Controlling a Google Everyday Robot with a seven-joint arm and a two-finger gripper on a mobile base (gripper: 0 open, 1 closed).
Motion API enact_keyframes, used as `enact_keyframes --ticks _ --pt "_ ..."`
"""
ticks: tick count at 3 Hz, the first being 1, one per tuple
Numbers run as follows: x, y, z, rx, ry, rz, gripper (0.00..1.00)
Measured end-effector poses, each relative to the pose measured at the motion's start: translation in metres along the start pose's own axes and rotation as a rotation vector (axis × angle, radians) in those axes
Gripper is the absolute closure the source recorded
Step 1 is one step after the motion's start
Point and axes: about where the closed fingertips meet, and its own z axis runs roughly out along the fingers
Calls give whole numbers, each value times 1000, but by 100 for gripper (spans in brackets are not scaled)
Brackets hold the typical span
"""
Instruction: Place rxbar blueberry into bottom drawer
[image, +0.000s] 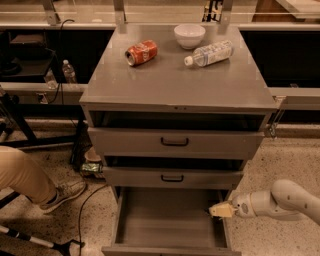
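Note:
The bottom drawer (165, 220) is pulled out at the foot of the grey cabinet, a wide plain grey tray whose visible floor is bare. My gripper (220, 209) comes in from the right on a pale arm (280, 200), with its yellowish tip at the drawer's right wall, just over the rim. The rxbar blueberry is not in view, neither on the cabinet top, in the drawer, nor visibly at the gripper tip.
On the cabinet top (175, 85) lie a crushed red can (141, 52), a white bowl (189, 35) and a clear plastic bottle (209, 54). Two shallower drawers (175, 142) with black handles stand slightly open above. A person's leg and shoe (45, 187) are at the left.

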Motion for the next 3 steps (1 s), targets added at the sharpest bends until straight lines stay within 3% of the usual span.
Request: enact_keyframes --ticks 2,3 --pt "39 -56 51 -19 -24 92 100" --pt "42 -57 56 -24 -24 97 85"
